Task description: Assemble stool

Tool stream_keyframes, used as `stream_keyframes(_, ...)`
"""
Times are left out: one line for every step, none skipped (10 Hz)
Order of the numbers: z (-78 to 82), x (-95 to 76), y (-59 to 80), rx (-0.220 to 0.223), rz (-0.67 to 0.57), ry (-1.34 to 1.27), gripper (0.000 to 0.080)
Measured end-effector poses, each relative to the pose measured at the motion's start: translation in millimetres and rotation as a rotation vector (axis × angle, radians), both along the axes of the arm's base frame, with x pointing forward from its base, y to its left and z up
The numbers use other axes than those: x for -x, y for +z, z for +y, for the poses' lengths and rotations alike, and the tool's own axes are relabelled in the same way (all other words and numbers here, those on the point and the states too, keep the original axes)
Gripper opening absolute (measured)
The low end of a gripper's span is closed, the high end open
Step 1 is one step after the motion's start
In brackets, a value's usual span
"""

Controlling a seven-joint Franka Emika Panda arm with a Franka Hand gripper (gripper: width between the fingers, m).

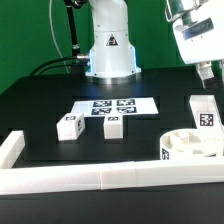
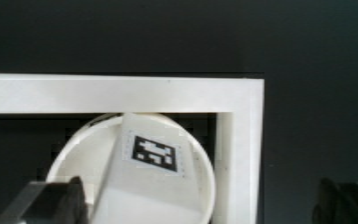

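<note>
Three legs in play. Two lie loose on the black table (image 1: 40, 100): one leg (image 1: 68, 125) toward the exterior view's left and a second leg (image 1: 113, 125) just to its right, both on the near side of the marker board (image 1: 110, 104).

The third leg (image 1: 205, 112) stands upright way over on the exterior view's right, at the far edge of the round seat (image 1: 192, 143). Honestly can't tell whether it's down in a socket or just standing against the seat.

The seat lies flat, close to the white border rail (image 1: 80, 180) that runs along the near side and turns up the left side.

My gripper (image 1: 204, 74) hangs right above that upright leg, not touching it. Jaws are spread wide and holding nothing. In the wrist view the fingers (image 2: 43, 200) sit way out at the edges of the picture. Between them I'm looking down on the seat's white curve and the upright leg with a square tag (image 2: 155, 151) on it, tucked inside a corner of the rail.
</note>
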State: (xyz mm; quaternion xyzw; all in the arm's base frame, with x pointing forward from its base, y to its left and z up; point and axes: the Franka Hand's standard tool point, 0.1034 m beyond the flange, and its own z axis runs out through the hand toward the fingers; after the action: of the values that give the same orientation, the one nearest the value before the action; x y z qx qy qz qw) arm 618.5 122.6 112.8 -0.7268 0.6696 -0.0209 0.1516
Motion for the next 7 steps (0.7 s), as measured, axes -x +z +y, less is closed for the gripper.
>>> stream_keyframes(0.4, 0.4, -0.7, 0.001, 0.000, 0.005, 0.0649)
stream_keyframes(0.2, 0.3, -0.7, 0.017, -0.011, 0.063, 0.0649)
stream_keyframes(0.1, 0.5, -1.1, 0.040, -0.030, 0.158, 0.0649)
stream_keyframes(-1.9, -0.1, 0.6, 0.071, -0.057, 0.285, 0.0649)
stream_keyframes(-7.6, -2.3, 8.0, 0.104, -0.089, 0.432, 0.0649)
stream_keyframes(-6.1, -3.5, 11.3, 0.118, -0.096, 0.536, 0.0649)
stream_keyframes(-2.8, -4.9, 13.2, 0.132, -0.083, 0.655, 0.0649)
